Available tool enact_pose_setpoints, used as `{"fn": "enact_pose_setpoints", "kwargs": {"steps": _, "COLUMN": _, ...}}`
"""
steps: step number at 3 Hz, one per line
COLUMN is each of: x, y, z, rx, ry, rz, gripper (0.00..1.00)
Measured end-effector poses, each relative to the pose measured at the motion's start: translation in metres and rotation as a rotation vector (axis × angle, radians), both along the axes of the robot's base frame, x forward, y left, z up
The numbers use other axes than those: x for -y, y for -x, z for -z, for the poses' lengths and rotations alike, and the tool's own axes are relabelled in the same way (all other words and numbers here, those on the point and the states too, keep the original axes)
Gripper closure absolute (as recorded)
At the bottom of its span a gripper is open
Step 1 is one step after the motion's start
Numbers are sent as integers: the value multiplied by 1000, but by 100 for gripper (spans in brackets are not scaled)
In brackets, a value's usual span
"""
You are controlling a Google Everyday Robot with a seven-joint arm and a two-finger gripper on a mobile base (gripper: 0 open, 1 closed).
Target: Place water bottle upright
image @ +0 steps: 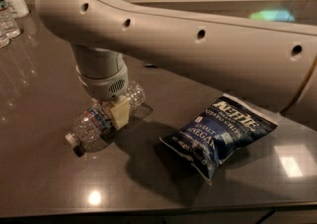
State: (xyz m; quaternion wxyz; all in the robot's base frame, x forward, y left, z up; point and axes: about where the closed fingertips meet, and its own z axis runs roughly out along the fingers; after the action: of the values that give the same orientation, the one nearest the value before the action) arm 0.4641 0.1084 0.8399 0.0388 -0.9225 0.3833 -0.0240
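The water bottle (88, 126) lies on its side on the dark table (44, 178). Its white cap points to the front left and its base to the back right. Its label band is partly covered. My gripper (113, 116) hangs down from the big white arm (198, 44) and sits right over the bottle's middle, at the label. The gripper's cream tip stands against the near side of the bottle. The far side of the bottle under the wrist is hidden.
A blue Kettle chips bag (220, 134) lies to the right of the bottle. A white pump-top bottle (14, 0) and small clear bottles (7, 22) stand at the far left back. The table's front edge (148, 213) is close.
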Motion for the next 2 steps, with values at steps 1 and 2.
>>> {"fn": "enact_pose_setpoints", "kwargs": {"steps": 1, "x": 2, "y": -1, "z": -21, "rx": -15, "ry": -49, "rz": 24, "gripper": 84}}
{"fn": "enact_pose_setpoints", "kwargs": {"steps": 2, "x": 9, "y": -9, "z": -51, "rx": -73, "ry": -170, "rz": 94, "gripper": 100}}
